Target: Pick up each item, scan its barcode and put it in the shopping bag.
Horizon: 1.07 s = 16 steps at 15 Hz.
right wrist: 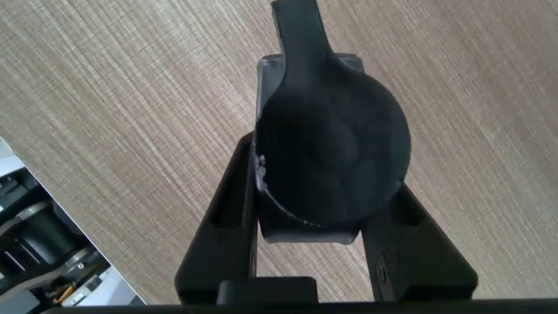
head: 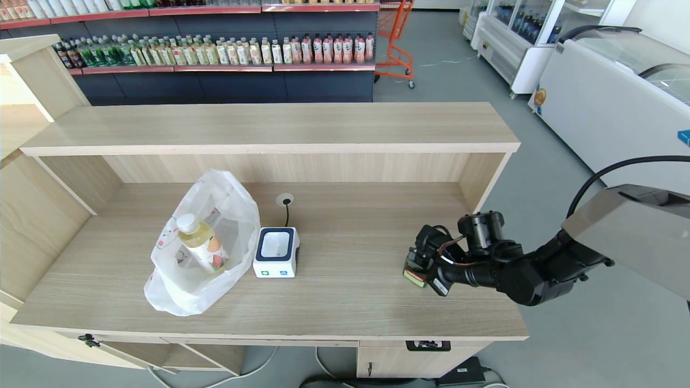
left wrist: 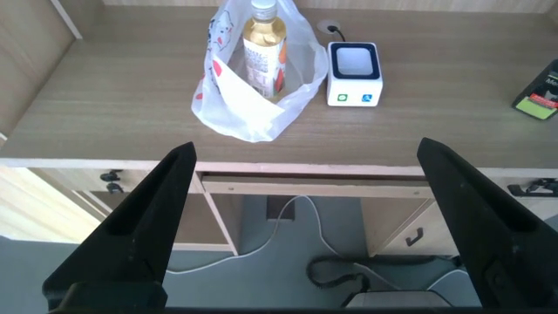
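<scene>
A white plastic shopping bag (head: pixel 237 215) (left wrist: pixel 244 109) stands open on the left of the wooden counter (head: pixel 350 291), and a yellow drink bottle (head: pixel 199 245) (left wrist: pixel 263 48) leans inside it. Just to the right of the bag sits the white barcode scanner (head: pixel 276 250) (left wrist: pixel 354 73). On the counter's right side my right gripper (head: pixel 416 267) (right wrist: pixel 327 174) is shut on a dark flat package (head: pixel 414 277) (right wrist: pixel 331 131) (left wrist: pixel 539 94) with a green and red edge, low over the wood. My left gripper (left wrist: pixel 307 153) is open and holds nothing, in front of and above the counter's front edge.
A raised shelf (head: pixel 269 126) and side walls enclose the counter at the back. A cable hole (head: pixel 285 199) lies behind the scanner. Drink shelves (head: pixel 215 51) stand beyond, with freezers (head: pixel 609 102) and an orange cart (head: pixel 396 43) to the right.
</scene>
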{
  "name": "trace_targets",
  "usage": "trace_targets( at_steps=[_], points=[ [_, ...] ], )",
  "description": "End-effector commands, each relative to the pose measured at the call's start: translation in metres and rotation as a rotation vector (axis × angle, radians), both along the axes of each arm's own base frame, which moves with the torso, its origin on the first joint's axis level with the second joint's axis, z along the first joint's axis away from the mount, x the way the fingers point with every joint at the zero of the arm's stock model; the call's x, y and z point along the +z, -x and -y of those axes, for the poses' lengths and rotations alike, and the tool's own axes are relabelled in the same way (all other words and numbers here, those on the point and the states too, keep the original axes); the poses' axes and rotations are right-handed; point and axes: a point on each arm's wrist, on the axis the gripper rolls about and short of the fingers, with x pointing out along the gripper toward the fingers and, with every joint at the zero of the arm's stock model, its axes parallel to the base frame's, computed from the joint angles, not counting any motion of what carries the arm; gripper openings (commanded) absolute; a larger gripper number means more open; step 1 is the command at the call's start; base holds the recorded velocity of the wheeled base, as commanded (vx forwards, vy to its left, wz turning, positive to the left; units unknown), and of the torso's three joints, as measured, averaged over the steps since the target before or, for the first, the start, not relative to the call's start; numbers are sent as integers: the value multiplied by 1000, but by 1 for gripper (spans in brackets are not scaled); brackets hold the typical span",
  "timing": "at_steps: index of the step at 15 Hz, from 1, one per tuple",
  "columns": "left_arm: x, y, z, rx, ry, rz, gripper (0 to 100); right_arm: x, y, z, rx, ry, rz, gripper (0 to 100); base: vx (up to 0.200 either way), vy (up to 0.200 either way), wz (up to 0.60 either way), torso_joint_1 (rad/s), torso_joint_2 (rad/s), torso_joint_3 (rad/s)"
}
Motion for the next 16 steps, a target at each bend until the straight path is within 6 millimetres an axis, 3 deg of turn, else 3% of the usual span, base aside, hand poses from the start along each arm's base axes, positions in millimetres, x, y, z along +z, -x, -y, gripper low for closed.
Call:
trace_targets(
  at_steps=[1, 5, 8, 10, 12, 15, 16],
  points=[
    [0, 0, 0, 0, 1, 1, 100, 0, 1, 0, 0, 0, -2, 0, 0, 0, 0, 0, 0, 0],
    [0, 0, 0, 0, 1, 1, 100, 35, 15, 9, -72, -128, 56, 0, 0, 0, 0, 0, 0, 0],
    [0, 0, 0, 0, 1, 1, 100, 70, 53, 74, -210, -141, 192, 0, 0, 0, 0, 0, 0, 0],
    [0, 0, 0, 0, 1, 1, 100, 81, 88, 100, -203, -14, 307, 0, 0, 0, 0, 0, 0, 0],
    [0, 0, 0, 0, 1, 1, 100, 86, 113, 107, -106, 124, 449, 0, 0, 0, 0, 0, 0, 0],
    [0, 0, 0, 0, 1, 1, 100, 101, 130, 92, 433, 392, 818, 0, 0, 0, 0, 0, 0, 0],
    [0, 0, 0, 0, 1, 1, 100, 101, 132, 89, 527, 440, 895, 0, 0, 0, 0, 0, 0, 0]
  ],
)
